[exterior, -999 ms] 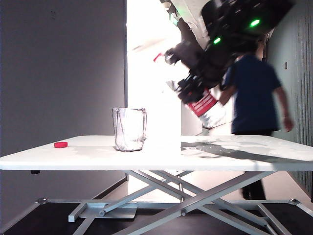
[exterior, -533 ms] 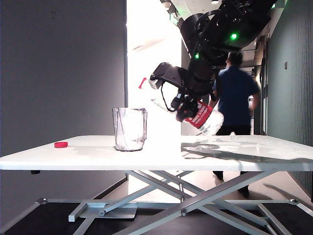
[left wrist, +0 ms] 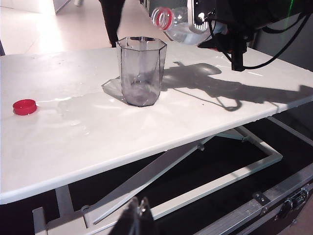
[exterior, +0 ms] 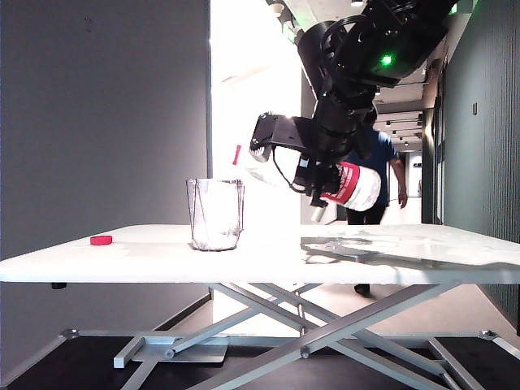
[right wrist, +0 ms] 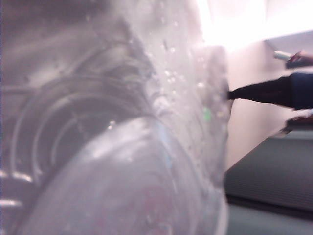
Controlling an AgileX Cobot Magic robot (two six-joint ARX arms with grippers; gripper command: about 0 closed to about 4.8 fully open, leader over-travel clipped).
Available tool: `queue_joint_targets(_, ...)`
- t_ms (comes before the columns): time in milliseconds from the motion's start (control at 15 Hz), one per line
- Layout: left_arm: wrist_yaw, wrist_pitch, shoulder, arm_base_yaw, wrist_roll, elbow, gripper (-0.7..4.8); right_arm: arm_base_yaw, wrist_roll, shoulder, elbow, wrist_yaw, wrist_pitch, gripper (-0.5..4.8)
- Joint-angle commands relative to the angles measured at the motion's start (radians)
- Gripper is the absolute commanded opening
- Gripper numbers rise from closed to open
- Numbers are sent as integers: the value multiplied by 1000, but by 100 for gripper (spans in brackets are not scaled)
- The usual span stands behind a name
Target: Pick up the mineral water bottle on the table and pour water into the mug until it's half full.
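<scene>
Right gripper (exterior: 321, 175): clamped round the middle of the mineral water bottle (exterior: 353, 185), carried in the air above the worktop (exterior: 390, 244), on the right of the exterior view.
Bottle axis: lying nearly level — base toward the right, red-ringed neck (left wrist: 163, 18) toward the mug (exterior: 215, 214).
Key relation: the bottle's mouth sits just beside and above the mug's rim, on its right in the exterior view; from these angles I cannot tell whether it is over the opening yet.
Mug: upright on the worktop, left of centre, apparently empty; no stream of water shows.
Step judged: pour about to start — the neck likely needs to come over the rim and dip further.
Left gripper (left wrist: 139, 215): low by the worktop's near edge, well apart from the mug; fingertips close together, apparently holding nothing.
Nearer arm: the right.
Open room: bare worktop around the mug; a small red cap (left wrist: 24, 106) lies well apart to its left.
Risk: wet patches already glisten on the surface; a mouth short of the rim would spill more.
</scene>
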Motion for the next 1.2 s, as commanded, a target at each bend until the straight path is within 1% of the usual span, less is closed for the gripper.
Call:
queue_joint_targets(67,1,-3,1,0,1,1,-5,1,-80,-9,29,55,60,187)
queue_joint_targets(200,1,-3,1,0,1,1,-5,1,-101,-8,37,58,68,187)
queue_joint_targets(266,2,-3,1,0,1,1,-5,1,-147,-8,37,66,79,185)
queue_joint_targets(466,2,-3,1,0,1,1,-5,1,-220,-8,37,69,84,179)
queue_joint_targets(533,2,-3,1,0,1,1,-5,1,-225,-8,39,69,87,179)
queue_joint_targets(732,2,-3,1,0,1,1,-5,1,-296,-8,43,92,113,179)
queue_joint_targets(999,2,-3,1,0,1,1,-5,1,-304,-8,43,96,114,179)
queue_joint_targets(1198,1,-3,1,0,1,1,-5,19,-338,-8,43,111,124,179)
